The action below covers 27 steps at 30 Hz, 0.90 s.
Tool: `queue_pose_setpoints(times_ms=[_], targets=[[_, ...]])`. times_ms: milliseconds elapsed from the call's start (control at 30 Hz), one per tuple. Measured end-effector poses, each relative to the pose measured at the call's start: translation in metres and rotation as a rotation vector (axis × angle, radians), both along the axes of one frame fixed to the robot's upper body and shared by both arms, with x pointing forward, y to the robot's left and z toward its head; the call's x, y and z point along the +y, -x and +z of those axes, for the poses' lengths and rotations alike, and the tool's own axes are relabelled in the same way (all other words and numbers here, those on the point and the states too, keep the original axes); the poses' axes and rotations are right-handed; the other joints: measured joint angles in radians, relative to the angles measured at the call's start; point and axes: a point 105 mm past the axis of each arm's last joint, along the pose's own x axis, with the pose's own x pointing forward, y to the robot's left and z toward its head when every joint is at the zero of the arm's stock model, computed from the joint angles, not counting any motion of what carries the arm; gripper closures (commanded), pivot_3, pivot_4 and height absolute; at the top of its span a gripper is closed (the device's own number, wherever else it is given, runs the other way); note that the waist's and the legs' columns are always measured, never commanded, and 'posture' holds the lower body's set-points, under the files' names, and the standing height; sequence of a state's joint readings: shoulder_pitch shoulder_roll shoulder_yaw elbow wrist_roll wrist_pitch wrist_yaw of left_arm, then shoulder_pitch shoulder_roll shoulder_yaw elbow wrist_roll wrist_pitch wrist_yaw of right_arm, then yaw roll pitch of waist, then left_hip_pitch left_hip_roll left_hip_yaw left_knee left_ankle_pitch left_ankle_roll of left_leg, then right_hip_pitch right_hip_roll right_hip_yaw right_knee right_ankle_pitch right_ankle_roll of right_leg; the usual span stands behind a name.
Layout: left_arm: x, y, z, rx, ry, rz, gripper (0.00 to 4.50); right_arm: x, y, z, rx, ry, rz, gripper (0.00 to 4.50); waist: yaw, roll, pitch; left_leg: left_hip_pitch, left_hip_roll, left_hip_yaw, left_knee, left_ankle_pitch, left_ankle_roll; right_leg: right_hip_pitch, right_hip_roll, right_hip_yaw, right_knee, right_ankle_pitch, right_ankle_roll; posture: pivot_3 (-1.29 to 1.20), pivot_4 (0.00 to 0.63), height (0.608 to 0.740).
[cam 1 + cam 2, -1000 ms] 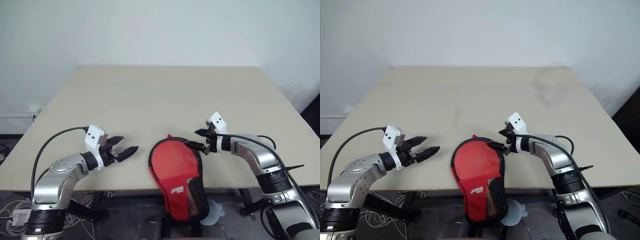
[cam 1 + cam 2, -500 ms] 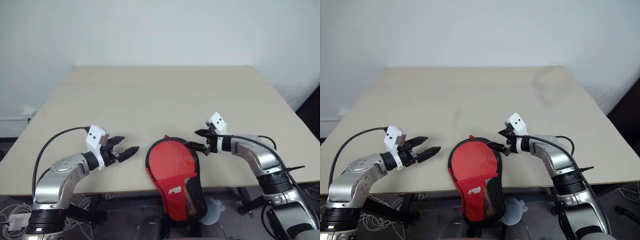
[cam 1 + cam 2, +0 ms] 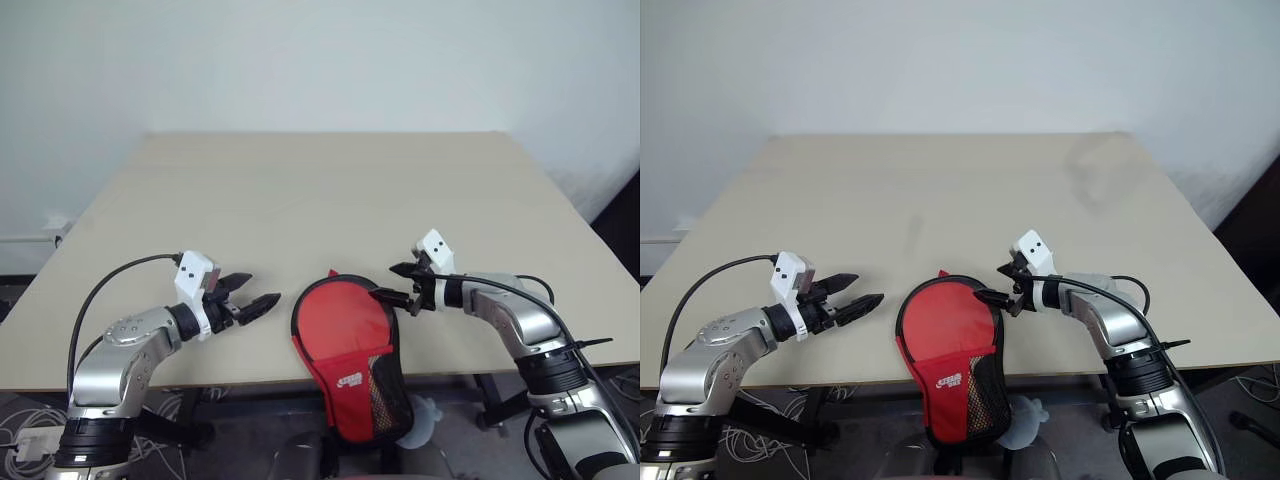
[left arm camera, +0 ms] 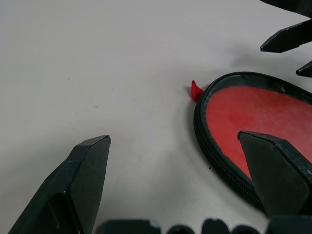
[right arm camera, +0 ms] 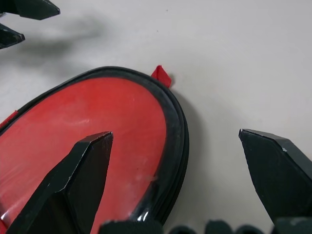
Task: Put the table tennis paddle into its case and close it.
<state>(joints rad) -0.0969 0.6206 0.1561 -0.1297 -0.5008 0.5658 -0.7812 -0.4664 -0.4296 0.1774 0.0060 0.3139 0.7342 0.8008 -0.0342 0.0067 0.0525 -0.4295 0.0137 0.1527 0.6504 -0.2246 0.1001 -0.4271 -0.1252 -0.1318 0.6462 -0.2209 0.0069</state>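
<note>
The red case [image 3: 348, 335] with its black zipper rim lies at the table's front edge. Its narrow end, with the white logo and black mesh pocket [image 3: 388, 385], hangs over the edge. A small red tab [image 4: 196, 90] sticks out at its round far end. The table tennis paddle is hidden from view. My left gripper [image 3: 262, 288] hovers open just left of the case, fingers apart over bare table. My right gripper [image 3: 383, 281] stands open at the case's right rim [image 5: 176, 129], one finger over the red face and the other past the rim.
The beige table [image 3: 330, 190] stretches wide behind the case, up to a white wall. Its front edge [image 3: 240, 375] runs just below both grippers. Cables [image 3: 25, 425] lie on the floor at the left, and a pale object [image 3: 425, 415] sits under the table.
</note>
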Motion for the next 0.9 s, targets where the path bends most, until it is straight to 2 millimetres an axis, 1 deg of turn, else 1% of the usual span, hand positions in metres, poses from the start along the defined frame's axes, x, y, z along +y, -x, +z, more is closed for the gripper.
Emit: queue_pose_setpoints(times_ms=[267, 900], targets=[[-0.0038, -0.0048, 0.0005, 0.001, 0.003, -0.018, 0.04, -0.0053, 0.0008, 0.0007, -0.006, 0.013, -0.017, 0.00, 0.000, -0.001, -0.001, 0.000, 0.001, 0.000, 0.001, 0.000, 0.000, 0.000, 0.001, 0.000, 0.000, 0.000, 0.000, 0.00, 0.000, 0.706], [-0.0013, -0.0062, -0.0017, 0.006, -0.004, -0.012, 0.04, -0.0052, 0.0006, 0.0005, -0.005, 0.013, -0.019, 0.00, 0.000, -0.002, -0.001, 0.000, 0.001, 0.000, 0.002, 0.000, 0.000, 0.000, 0.002, 0.000, 0.000, 0.000, 0.000, 0.00, 0.000, 0.706]])
